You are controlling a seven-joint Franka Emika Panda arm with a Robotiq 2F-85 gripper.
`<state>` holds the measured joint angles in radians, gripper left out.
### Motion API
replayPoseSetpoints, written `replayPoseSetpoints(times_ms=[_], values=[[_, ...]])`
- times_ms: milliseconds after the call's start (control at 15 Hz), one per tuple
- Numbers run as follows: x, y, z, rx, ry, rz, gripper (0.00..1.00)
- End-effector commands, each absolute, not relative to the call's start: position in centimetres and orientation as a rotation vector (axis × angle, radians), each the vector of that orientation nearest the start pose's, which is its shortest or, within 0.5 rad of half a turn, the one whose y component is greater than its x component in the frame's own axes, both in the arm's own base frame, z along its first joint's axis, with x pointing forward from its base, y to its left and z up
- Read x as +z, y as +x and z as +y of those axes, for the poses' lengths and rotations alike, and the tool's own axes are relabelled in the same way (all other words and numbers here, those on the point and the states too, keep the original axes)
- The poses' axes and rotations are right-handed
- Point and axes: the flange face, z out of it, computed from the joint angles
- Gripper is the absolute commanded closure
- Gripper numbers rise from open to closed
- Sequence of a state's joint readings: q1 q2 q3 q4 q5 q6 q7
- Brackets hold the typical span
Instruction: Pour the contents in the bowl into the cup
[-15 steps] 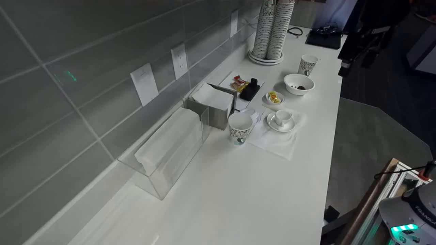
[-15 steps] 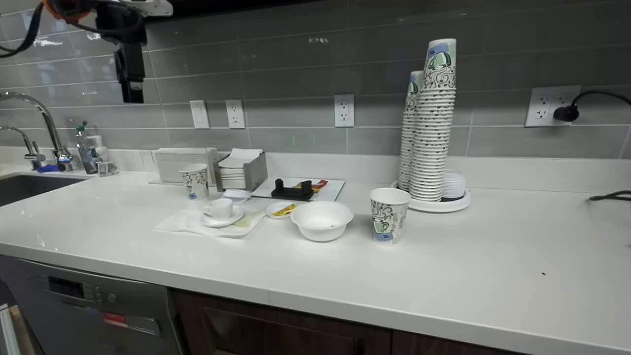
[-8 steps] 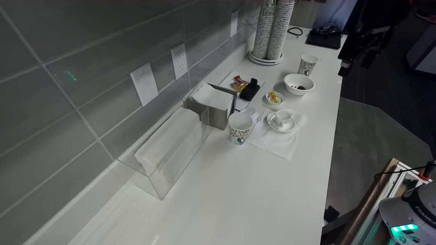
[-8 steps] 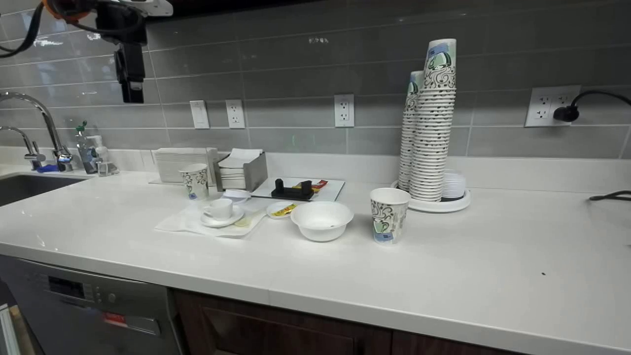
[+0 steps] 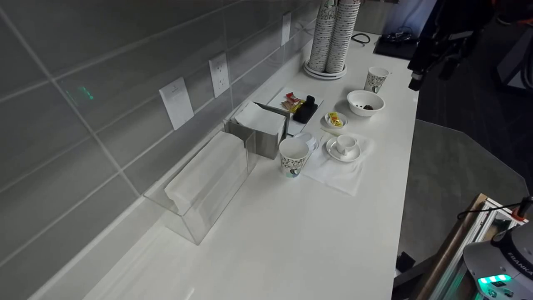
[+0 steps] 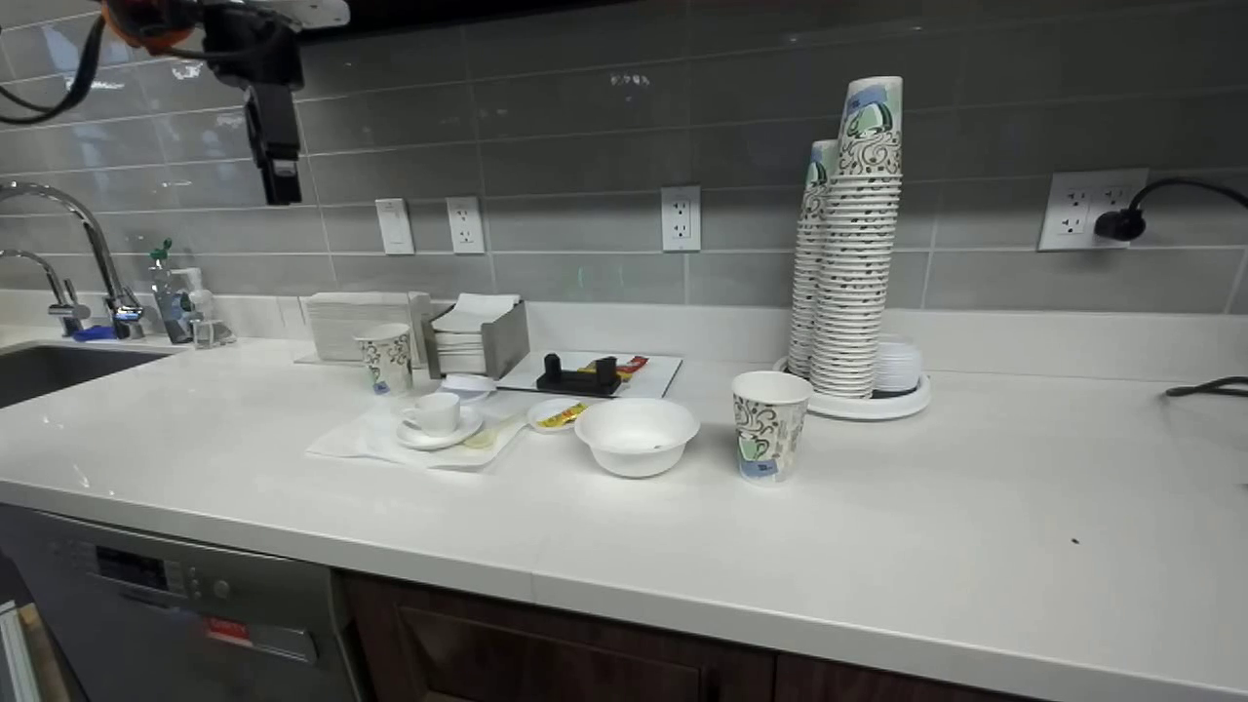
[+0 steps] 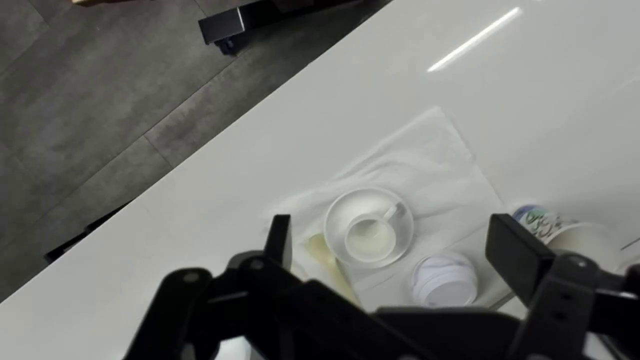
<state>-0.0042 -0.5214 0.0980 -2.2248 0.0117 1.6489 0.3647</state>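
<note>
The counter [image 6: 858,546] looks glossy, the bowl [image 6: 637,454] smooth, the tool [image 7: 397,242] matt.

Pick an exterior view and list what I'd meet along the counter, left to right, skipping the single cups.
In an exterior view: faucet, green-capped bottle, paper towels, napkin holder, yellow packet, bowl, cup stacks, dark speck, black cord.

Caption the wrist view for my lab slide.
Framed by the open gripper, a white handled teacup sits on its saucer atop a rumpled white napkin.
</note>
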Motion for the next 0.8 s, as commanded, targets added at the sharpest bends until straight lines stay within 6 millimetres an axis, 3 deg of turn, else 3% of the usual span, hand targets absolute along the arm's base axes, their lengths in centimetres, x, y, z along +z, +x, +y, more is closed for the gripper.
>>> replayPoseSetpoints(times_ms=[0,333,733], values=[[55.3,40.9,2.4,-0.087,-3.237,0.668,0.0],[51.6,44.2,-2.7,-0.31,-3.336,0.918,0.0],[44.8,48.3,-7.9,-0.301,-3.394,0.812,0.0]])
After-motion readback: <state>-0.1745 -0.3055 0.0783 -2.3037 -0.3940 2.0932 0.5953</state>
